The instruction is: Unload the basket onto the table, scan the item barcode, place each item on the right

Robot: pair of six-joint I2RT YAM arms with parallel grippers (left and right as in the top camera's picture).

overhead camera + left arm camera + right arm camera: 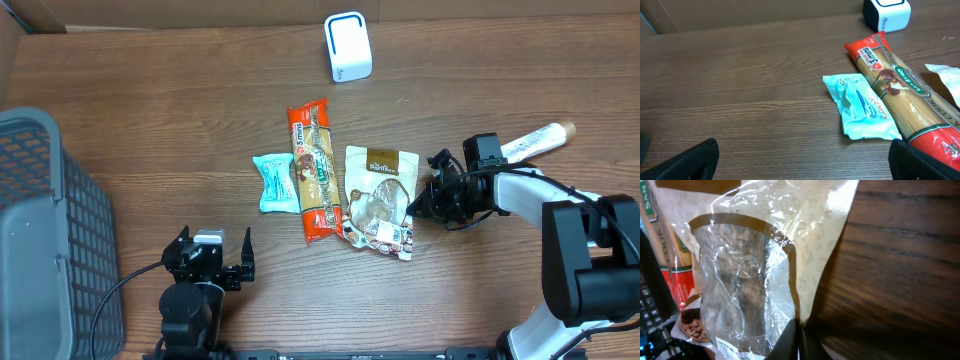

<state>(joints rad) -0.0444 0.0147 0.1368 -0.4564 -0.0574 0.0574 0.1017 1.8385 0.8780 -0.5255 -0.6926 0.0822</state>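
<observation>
A beige and brown snack pouch (378,200) with a clear window lies flat in the middle of the table. My right gripper (415,205) is at its right edge. In the right wrist view the pouch (765,255) fills the frame, and the right gripper (800,342) is shut with the pouch's edge pinched between its fingers. A white barcode scanner (347,47) stands upright at the back and is also visible in the left wrist view (887,12). My left gripper (215,262) rests near the front edge. In its own view the left gripper (802,160) is open over bare wood.
A red and green pasta pack (312,170) and a teal packet (275,183) lie just left of the pouch. A white tube (535,142) lies at the right beside the right arm. A grey mesh basket (40,230) stands at the left edge.
</observation>
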